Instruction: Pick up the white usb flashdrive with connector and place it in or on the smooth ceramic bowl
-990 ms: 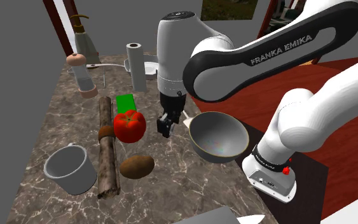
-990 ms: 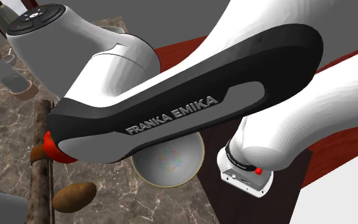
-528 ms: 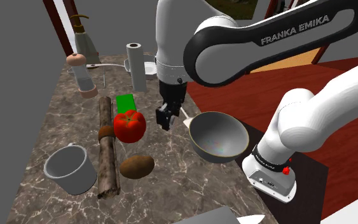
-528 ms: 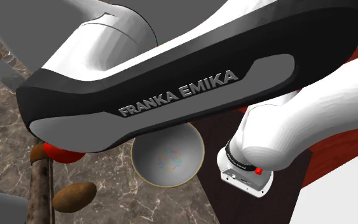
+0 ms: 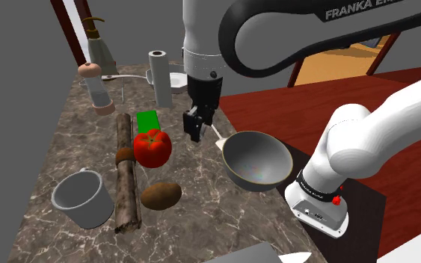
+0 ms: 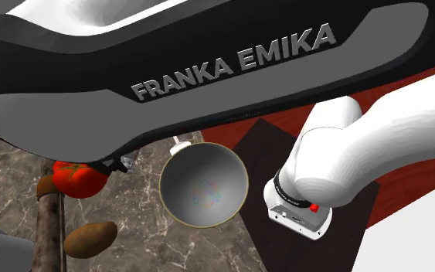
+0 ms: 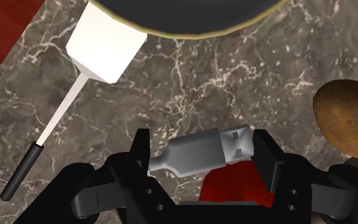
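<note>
**Pale grey flash drive clamped above the marble**

Black gripper (image 5: 195, 128) hanging tip-down from the white arm at the upper middle of the shoulder view, raised over the dark, white-veined marble counter (image 5: 66, 157). In the wrist view, fingers (image 7: 140, 151) drawn in partway and pressed onto the usb flashdrive (image 7: 199, 154), one pad against each end. Drive lying crosswise between them, metal connector toward the finger on the frame's right, tapered tail toward the other. Held off the counter, with a patch of red tomato and marble beneath it.

Bowl (image 5: 268, 149) at the centre right of the shoulder view, just below and right of the gripper: dull grey inside, thin yellowish rim. White spatula (image 7: 104, 46) on the marble beside it, square head against the bowl's rim, thin stem ending in a black tip.

Left of the gripper in the shoulder view, a red tomato (image 5: 152, 147); above that, a green block (image 5: 148, 119); below, a brown potato (image 5: 161, 196). Bark-covered log (image 5: 126, 179) running down the frame beside them, grey cup (image 5: 83, 198) at lower left, white roll (image 5: 158, 75) standing at the upper middle.

In the second exterior view, forearm lettered FRANKA EMIKA across the top, bowl at centre beneath it, tomato at left.
</note>
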`<state>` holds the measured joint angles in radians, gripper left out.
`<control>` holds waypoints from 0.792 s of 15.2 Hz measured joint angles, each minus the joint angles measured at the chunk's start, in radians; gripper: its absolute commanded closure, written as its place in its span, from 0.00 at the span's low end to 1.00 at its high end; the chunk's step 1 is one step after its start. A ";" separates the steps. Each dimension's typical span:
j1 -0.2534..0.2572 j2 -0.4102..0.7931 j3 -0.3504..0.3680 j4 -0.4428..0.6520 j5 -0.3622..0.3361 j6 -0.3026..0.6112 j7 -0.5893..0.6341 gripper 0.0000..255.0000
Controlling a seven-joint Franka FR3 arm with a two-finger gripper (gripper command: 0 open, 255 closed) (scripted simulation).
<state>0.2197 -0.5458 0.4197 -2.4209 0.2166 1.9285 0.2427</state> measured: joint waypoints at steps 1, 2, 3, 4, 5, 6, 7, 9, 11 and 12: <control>0.000 -0.006 -0.004 0.012 -0.001 -0.018 0.000 1.00; 0.000 -0.006 -0.004 0.023 -0.002 -0.029 0.002 1.00; -0.001 -0.008 -0.008 0.032 -0.004 -0.039 0.000 1.00; -0.001 -0.010 -0.010 0.042 -0.005 -0.052 0.001 1.00; -0.002 -0.008 -0.009 0.059 -0.006 -0.067 0.004 1.00; -0.004 -0.007 -0.013 0.076 -0.010 -0.083 0.003 1.00; -0.005 -0.010 -0.016 0.088 -0.011 -0.098 0.002 1.00; -0.005 -0.012 -0.019 0.110 -0.013 -0.122 0.004 1.00; -0.001 -0.030 -0.025 0.109 -0.010 -0.139 0.002 1.00; 0.006 -0.055 -0.026 0.096 -0.004 -0.151 0.005 1.00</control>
<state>0.2261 -0.6005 0.3940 -2.3247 0.2130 1.7778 0.2478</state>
